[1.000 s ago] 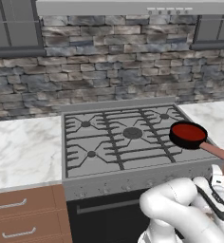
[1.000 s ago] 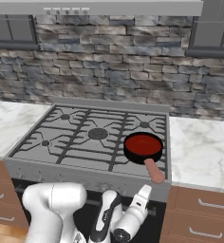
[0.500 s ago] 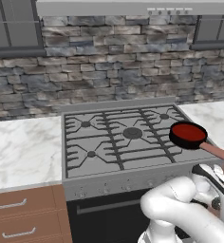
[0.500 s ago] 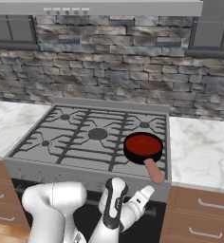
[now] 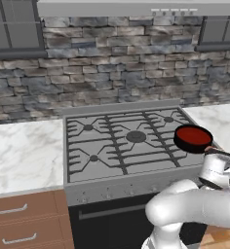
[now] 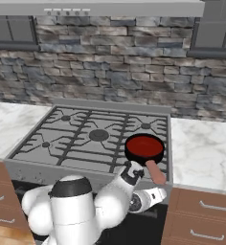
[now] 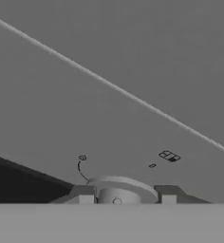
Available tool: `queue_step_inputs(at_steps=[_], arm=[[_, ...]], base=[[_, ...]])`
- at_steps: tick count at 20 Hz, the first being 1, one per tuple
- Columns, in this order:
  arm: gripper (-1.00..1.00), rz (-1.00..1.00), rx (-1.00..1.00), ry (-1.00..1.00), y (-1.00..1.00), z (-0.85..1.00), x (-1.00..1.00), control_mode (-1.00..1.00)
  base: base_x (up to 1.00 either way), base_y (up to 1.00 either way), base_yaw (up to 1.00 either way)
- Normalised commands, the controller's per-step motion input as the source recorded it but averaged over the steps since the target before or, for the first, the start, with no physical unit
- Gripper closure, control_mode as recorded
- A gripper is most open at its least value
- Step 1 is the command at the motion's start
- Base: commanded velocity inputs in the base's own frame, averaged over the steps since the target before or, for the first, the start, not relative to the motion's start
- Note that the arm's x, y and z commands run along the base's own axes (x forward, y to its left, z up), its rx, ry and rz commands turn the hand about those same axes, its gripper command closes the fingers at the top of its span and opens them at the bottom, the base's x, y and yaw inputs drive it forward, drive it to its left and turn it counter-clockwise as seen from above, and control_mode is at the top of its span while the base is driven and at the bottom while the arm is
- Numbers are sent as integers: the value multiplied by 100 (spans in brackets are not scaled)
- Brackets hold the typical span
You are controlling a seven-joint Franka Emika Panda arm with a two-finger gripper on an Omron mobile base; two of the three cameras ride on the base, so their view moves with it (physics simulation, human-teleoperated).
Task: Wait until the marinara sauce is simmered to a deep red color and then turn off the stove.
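Jaws: in the hand view the two finger tips [image 7: 86,195] stand on either side of a round grey knob [image 7: 116,190], close beside it; whether they grip it or stand free cannot be told.
Gripper: midway between the tips [image 7: 126,199], right up against the grey front panel [image 7: 109,128] of the stove.
Arm: folded low in front of the range; its white links reach up to the front edge in both base views.
Stove: one wide grey gas range [image 5: 102,171], set between two marble counters.
Burners: five, counted in the right base view, with the largest in the middle.
Grates: dark grey, covering the whole cooktop.
Knobs on the front: a row of small ones in the left base view; too small to count surely.
Marinara sauce: one smooth red disc [image 6: 143,145] in one small black skillet [image 6: 129,152], on the front right burner.
Skillet handle: one, brownish [image 6: 155,173], reaching over the stove's front edge toward the robot.
Oven door: black, one, below the knob row.
Panel markings: a small ring mark, a curved line beside the knob, and a tiny burner diagram [image 7: 169,156].
Writing: no readable words or brand.
Drawers: brown fronts with pale handles on both sides of the range.
Wall: grey stone behind the stove, a hood above.
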Motion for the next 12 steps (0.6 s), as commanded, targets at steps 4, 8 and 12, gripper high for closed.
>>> queue_step_inputs(at_steps=[4, 8, 12], arm=[[100, -23, 98, 0, -100, -14, -25, -100], [100, -24, 94, 0, -100, -33, -36, -100], [100, -28, 86, 0, -100, -48, -44, -100]], base=[[0, 0, 0], [0, 0, 0], [0, 0, 0]])
